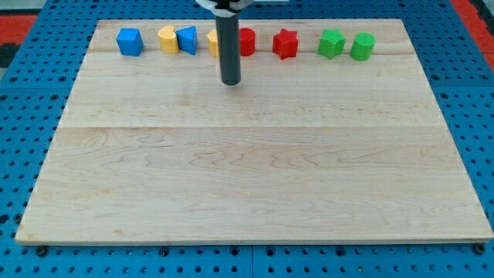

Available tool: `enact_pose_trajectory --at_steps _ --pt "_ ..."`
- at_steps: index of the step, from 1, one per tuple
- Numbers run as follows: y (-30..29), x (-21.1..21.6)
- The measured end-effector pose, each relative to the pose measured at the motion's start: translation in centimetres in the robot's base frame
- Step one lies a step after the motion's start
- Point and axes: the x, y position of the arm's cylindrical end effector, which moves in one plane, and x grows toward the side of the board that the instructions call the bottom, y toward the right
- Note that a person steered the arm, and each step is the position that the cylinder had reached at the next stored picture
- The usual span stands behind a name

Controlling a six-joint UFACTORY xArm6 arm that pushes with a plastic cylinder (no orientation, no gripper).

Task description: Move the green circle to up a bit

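My tip (231,82) rests on the desk (255,170) below the block row — no fingers show, state untold — well left of the green circle (363,47) at the row's right end.

I can read no text, label, brand, number or sign anywhere in my camera view. The wooden board (255,177) carries only its grain, the coloured blocks along the view's top show plain faces, and the blue perforated surface (23,116) around the board has holes but no markings. The dark rod ending in my tip (231,82) bears no lettering that I can make out.
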Motion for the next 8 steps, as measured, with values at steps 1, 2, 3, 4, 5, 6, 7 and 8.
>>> enact_pose_trajectory --at_steps 1,2,3,4,5,6,7,8 --pt "4.3 0.0" --pt "4.9 0.0" --pt "5.5 0.0" --pt "6.6 -0.3" --pt "8.5 -0.2" --pt "13.0 -0.8" --pt "19.2 -2.0" --pt "21.1 -2.5"
